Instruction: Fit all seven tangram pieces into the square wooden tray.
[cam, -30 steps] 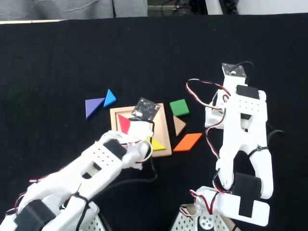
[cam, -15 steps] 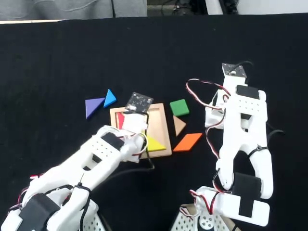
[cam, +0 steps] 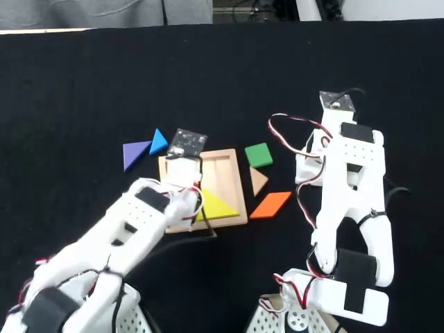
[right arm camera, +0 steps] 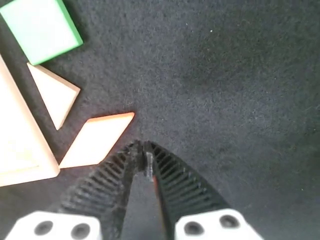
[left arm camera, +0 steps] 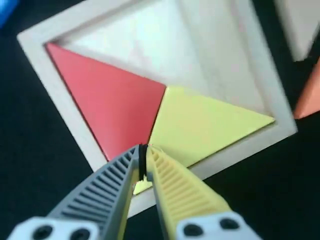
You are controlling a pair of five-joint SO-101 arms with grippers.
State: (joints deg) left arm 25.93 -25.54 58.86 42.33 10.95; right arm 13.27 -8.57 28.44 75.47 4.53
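The square wooden tray (cam: pixel 229 166) lies mid-table, and my left arm (cam: pixel 146 215) covers its left part. In the left wrist view a red triangle (left arm camera: pixel 112 105) and a yellow triangle (left arm camera: pixel 205 127) lie flat inside the tray (left arm camera: pixel 45 100). My left gripper (left arm camera: pixel 145 152) is shut and empty over the tray's rim, where the two triangles meet. Outside the tray lie a purple triangle (cam: pixel 135 152), a blue triangle (cam: pixel 159 141), a green square (cam: pixel 258 155), a tan triangle (cam: pixel 258 180) and an orange parallelogram (cam: pixel 270 205). My right gripper (right arm camera: pixel 145 150) is shut and empty beside the orange parallelogram (right arm camera: pixel 95 140).
The right arm (cam: pixel 347 187) stands to the right of the loose pieces, over black cloth. The green square (right arm camera: pixel 40 27) and tan triangle (right arm camera: pixel 52 100) sit between it and the tray corner (right arm camera: pixel 20 150). Open cloth lies beyond the tray and at the far left.
My left arm has swung left across the tray, uncovering more of the yellow triangle and covering the red one in the high view. The right arm has not moved.
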